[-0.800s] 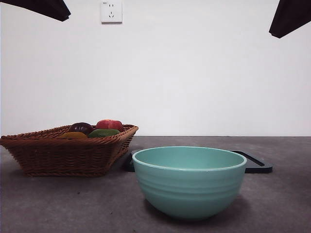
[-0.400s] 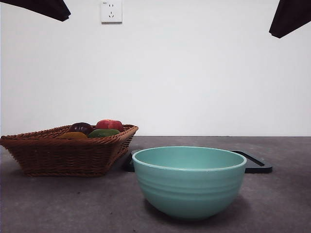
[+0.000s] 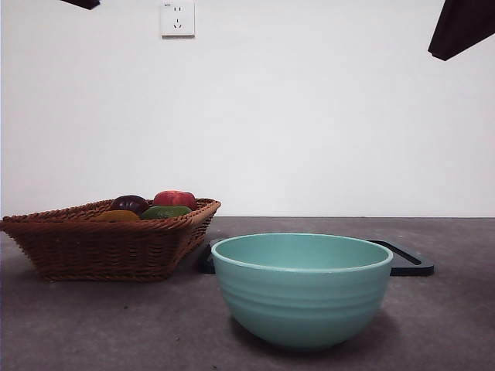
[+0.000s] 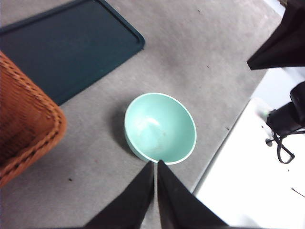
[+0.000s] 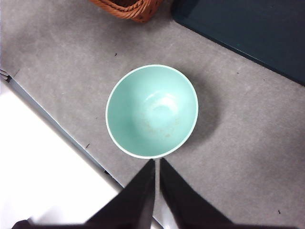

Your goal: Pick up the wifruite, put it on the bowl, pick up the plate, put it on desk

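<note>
Both tools, left tool (image 4: 156, 163) and right tool (image 5: 157, 161), hang shut and wide apart, high to either side of the empty bowl (image 3: 302, 287); the left has shifted (likely heading for the wifruite (image 3: 117, 216)).

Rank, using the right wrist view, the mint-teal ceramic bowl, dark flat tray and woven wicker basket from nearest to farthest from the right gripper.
1. Mint-teal ceramic bowl, just ahead of the right gripper.
2. Dark flat tray, beyond the bowl, to one side.
3. Woven wicker basket, only its edge showing.

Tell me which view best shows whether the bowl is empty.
Right wrist view: it looks straight down into the bowl, bare inside. Left wrist view shows the same at a slant; front view shows only its outside and rim.
</note>
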{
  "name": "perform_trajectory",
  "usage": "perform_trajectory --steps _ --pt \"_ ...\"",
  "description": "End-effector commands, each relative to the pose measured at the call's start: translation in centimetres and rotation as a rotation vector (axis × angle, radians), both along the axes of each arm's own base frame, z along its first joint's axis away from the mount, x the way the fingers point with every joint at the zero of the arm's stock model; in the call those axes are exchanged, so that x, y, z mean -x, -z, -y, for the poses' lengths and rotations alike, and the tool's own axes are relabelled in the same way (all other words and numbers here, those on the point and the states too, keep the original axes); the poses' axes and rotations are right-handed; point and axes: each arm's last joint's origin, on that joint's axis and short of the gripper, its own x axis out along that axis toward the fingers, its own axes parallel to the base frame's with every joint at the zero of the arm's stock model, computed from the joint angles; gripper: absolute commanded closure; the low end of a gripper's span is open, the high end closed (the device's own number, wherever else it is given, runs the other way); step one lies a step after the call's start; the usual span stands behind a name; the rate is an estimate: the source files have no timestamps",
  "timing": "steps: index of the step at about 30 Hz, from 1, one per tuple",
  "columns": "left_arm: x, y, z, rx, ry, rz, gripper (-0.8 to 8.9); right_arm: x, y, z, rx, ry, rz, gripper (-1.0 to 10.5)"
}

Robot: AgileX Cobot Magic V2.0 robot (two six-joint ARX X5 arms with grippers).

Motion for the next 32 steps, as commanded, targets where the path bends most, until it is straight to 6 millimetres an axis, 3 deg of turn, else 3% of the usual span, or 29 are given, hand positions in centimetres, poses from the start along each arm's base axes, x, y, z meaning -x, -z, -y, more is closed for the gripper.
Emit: perform_trajectory --steps 1,3,8,11,14,17,21,27,32 --pt "0.3 -0.9 -0.4 0.020 -0.007 0.042 8.05 0.0 -0.5 -0.2 -0.011 -0.011 0.016 9.4" --pt "0.8 -1.6 -0.9 0.040 -0.022 0.098 8.06 0.0 -0.5 -0.2 -0.011 -0.011 0.016 9.4" --pt "1.7 -4.4 -3.1 0.098 -0.089 0.485 8.06 0.0 -0.5 -0.2 -0.012 -0.011 0.017 9.4" --pt "2.6 -5.8 -4.8 0.104 -0.247 0.726 8.06 0.0 -0.5 -0.2 -0.012 -0.011 0.017 9.4" --pt "3.5 -5.8 -6.1 0.077 -0.431 0.870 8.06 0.0 -0.5 -0.2 -0.012 -0.011 0.017 9.4" --pt "4.4 -4.4 -7.2 0.032 -0.600 0.949 8.06 0.0 -0.5 -0.2 -0.012 -0.011 0.017 9.4" --pt "5.0 -0.6 -8.1 -0.039 -0.745 0.951 8.06 0.0 -0.5 -0.2 -0.012 -0.011 0.017 9.4" --pt "5.2 5.7 -8.8 -0.107 -0.837 0.882 8.06 0.0 -0.5 -0.2 -0.012 -0.011 0.017 9.4" --pt "5.2 9.7 -8.9 -0.108 -0.853 0.876 8.06 0.0 -0.5 -0.2 -0.012 -0.011 0.017 9.4"
